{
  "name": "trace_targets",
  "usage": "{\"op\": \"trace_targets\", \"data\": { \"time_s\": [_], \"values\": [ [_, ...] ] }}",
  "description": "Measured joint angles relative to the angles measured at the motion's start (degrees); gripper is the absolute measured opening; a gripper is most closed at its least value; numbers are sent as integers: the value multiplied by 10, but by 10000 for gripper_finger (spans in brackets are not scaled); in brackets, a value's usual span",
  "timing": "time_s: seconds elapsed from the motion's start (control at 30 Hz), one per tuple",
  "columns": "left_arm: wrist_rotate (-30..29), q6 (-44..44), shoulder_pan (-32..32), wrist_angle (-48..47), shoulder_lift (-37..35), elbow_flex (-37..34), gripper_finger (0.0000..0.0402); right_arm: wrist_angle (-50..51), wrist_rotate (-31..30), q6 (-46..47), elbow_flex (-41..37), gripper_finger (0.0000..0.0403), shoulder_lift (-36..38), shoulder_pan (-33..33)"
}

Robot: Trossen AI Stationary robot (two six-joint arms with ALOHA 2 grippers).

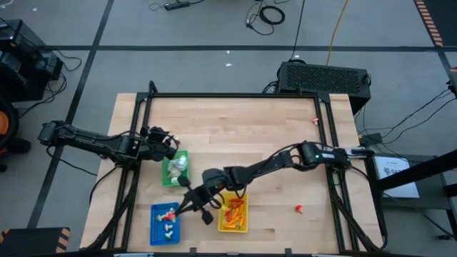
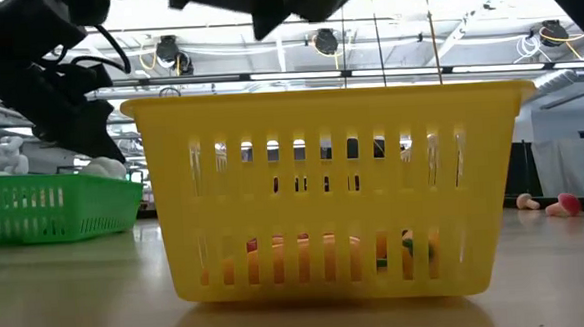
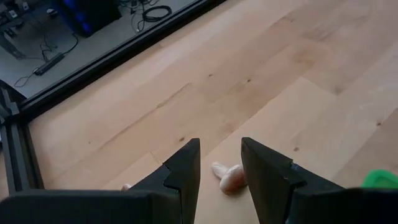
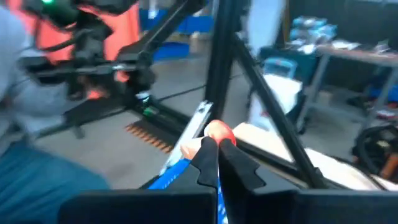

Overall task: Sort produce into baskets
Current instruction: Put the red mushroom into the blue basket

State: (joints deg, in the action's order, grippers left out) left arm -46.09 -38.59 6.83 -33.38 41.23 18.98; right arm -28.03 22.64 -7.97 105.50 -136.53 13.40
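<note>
A: Step in hand?

B: Looks like delivery. Clamped in the right end effector (image 4: 214, 148), tips pressed together on it: a small red-and-white piece (image 4: 219, 132). Held up off the desk (image 1: 243, 121), near its front edge, between the blue basket (image 1: 156, 232) on the left and the yellow basket (image 1: 243, 227) on the right, closer to the blue one.

A: And on the left?

B: Waiting by the far left corner of the green basket (image 1: 168, 178). Left end effector (image 3: 221, 165) with fingers apart, clamped on nothing, hanging above a pale piece (image 3: 228, 176) lying on the desk.

A: Next move?

B: Probably carry leftward until squarely over the blue basket, then spread the fingers and drop. Careful with the rim: easy to bounce a tiny piece out. Afterwards, back for the stray red piece (image 1: 298, 208) lying well to the right of the yellow basket
</note>
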Motion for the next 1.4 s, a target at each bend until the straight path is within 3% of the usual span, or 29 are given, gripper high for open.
{"op": "trace_targets", "data": {
  "time_s": [0.13,0.27,0.5,0.9,1.4],
  "values": [
    [-1,1,0,0,0,0,125,-41,-33,55,20,0,-43,4],
    [-15,6,0,0,0,0,125,9,-29,106,95,0,-100,5],
    [-37,41,0,16,0,0,125,130,-29,115,216,0,-154,7],
    [-39,64,0,35,0,0,125,162,-31,118,220,2,-155,8],
    [-38,63,0,35,0,0,125,184,-31,135,220,119,-155,7]
  ]
}}
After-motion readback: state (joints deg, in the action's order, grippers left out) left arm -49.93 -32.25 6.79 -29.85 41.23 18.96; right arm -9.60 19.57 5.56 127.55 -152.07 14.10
